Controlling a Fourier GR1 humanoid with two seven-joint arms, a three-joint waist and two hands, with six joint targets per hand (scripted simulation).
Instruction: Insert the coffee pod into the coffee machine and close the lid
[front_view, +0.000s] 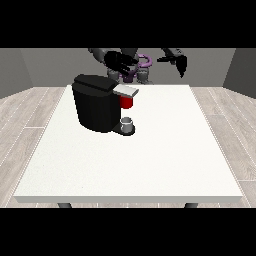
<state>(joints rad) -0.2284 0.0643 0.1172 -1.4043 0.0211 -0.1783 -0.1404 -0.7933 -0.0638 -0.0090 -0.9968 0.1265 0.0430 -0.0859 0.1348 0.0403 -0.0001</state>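
Grey thing (127, 121) sits beneath coffee machine (95, 102) lid

Black coffee machine (96, 104) upright on white table (150, 165), a little left of centre. Grey lid (126, 90) juts level from top toward view's right. Red thing at the machine (127, 102) just under lid. Grey thing (127, 121), small and cup-like, on machine's base below; cannot tell if pod.

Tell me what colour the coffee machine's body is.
Black, with a light grey lid; the coffee machine shows best in the front view.
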